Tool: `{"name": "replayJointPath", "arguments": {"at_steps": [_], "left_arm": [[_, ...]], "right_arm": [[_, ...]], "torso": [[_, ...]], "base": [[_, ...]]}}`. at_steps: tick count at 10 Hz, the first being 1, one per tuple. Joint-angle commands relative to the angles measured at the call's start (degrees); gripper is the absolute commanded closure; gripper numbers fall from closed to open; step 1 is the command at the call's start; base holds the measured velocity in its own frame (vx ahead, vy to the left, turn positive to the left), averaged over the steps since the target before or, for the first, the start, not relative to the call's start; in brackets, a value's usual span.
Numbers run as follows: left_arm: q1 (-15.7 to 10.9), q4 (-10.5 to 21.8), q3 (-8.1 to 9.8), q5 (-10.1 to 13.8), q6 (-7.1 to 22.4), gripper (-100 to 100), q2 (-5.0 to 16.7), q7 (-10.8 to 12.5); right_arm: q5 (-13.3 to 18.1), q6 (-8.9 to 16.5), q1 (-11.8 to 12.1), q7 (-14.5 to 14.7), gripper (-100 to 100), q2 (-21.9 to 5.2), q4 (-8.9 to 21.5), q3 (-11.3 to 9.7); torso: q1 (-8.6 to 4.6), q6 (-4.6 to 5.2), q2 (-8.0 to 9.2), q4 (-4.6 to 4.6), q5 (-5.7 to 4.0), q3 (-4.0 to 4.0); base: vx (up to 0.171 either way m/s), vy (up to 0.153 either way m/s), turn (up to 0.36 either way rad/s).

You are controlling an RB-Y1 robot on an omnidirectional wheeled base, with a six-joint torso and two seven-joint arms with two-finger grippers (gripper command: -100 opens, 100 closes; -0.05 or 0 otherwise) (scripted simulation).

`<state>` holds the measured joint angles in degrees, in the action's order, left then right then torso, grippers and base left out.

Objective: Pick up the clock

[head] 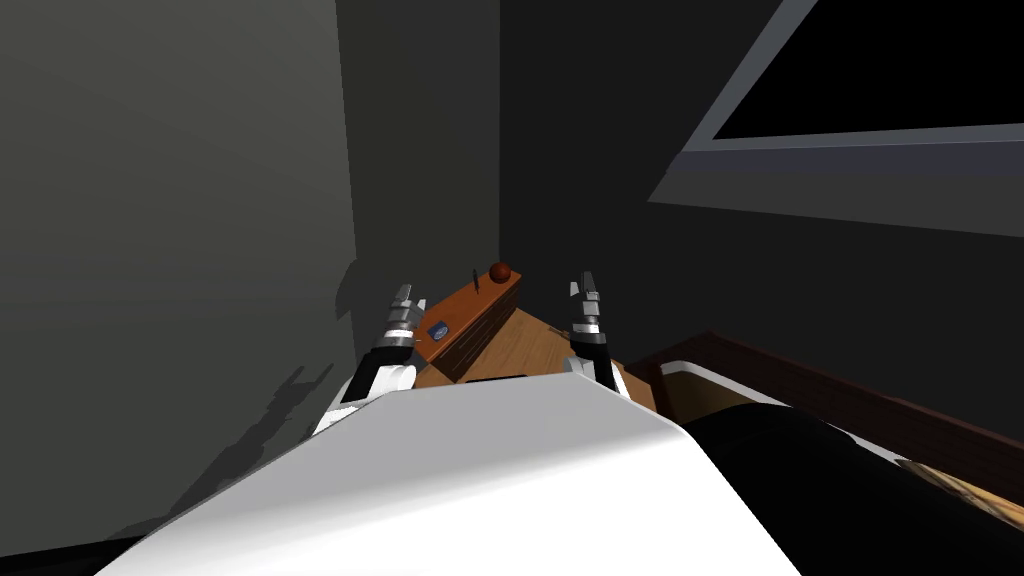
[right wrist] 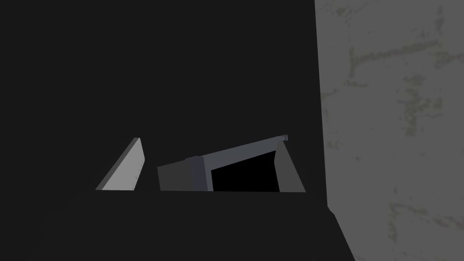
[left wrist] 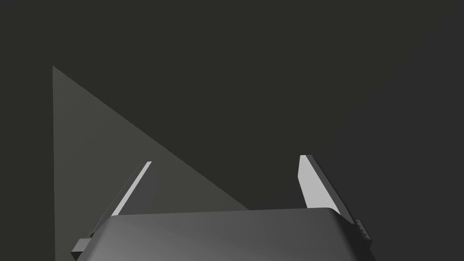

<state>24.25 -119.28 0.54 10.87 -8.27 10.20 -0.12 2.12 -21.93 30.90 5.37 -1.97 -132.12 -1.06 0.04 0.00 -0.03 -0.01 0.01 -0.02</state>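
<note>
The left gripper (head: pixel 402 293) hovered with its two fingers (left wrist: pixel 312 186) spread wide and nothing between them, facing a dark wall. The right gripper (head: pixel 586 282) was raised level with it on the other side, its blades (right wrist: pixel 124 170) likewise parted and empty. Between and just beyond the two grippers stood a wooden bedside cabinet (head: pixel 470 300), seen at a slant, its slatted front turned toward the right arm. The clock (head: pixel 437 329), a small pale thing with a blue face, lay on the near end of the cabinet top, just beside the left gripper's wrist and untouched by either gripper. At the far end of the top sat a reddish-brown ball (head: pixel 500 270), with a thin dark upright object (head: pixel 475 279) close beside it. A wooden floor (head: pixel 535 345) showed below the cabinet front. Off to the right lay a bed (head: pixel 800 385) with a dark wooden frame, and above it a grey-framed window (head: pixel 760 150) held a black area.
</note>
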Motion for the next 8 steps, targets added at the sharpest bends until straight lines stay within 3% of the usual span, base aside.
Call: {"name": "replayJointPath", "arguments": {"at_steps": [1,2,3,6,7,8], "left_arm": [[-0.70,2.86,0.43,0.74,2.02,-100,0.85,0.77],[-1.83,4.45,1.10,1.54,4.25,-100,1.67,1.55],[-1.83,5.79,1.10,1.54,4.25,-100,1.67,1.55],[-4.28,11.09,2.48,3.24,8.76,-100,3.16,3.19],[-4.28,11.52,2.48,3.24,8.98,-100,3.16,3.19],[-5.60,14.45,3.16,4.11,10.42,-100,3.84,4.03]], "right_arm": [[0.00,0.00,0.00,0.00,0,0.00,0.00,0.00],[0.00,0.00,0.00,0.00,0,0.00,0.00,0.00],[0.00,0.00,0.00,0.00,0,0.00,0.00,0.00],[0.00,0.00,0.00,0.00,0,0.00,0.00,0.00],[0.00,0.00,0.00,0.00,0,0.00,0.00,0.00],[0.00,0.00,0.00,0.00,0,0.00,0.00,0.00]], "torso": [[0.00,0.00,0.00,0.00,0.00,0.00],[0.00,0.00,0.00,0.00,0.00,0.00],[0.01,-0.01,0.00,0.00,0.00,0.00],[-0.02,0.00,0.01,0.00,0.00,0.01],[-0.01,0.00,0.01,0.00,0.00,0.00],[-0.03,0.01,0.01,0.01,-0.01,0.01]], "base": [[0.003,0.007,0.032],[0.004,0.009,0.046],[0.003,0.005,0.017],[0.003,0.004,0.023],[0.003,0.001,0.014],[0.004,0.001,0.022]]}}
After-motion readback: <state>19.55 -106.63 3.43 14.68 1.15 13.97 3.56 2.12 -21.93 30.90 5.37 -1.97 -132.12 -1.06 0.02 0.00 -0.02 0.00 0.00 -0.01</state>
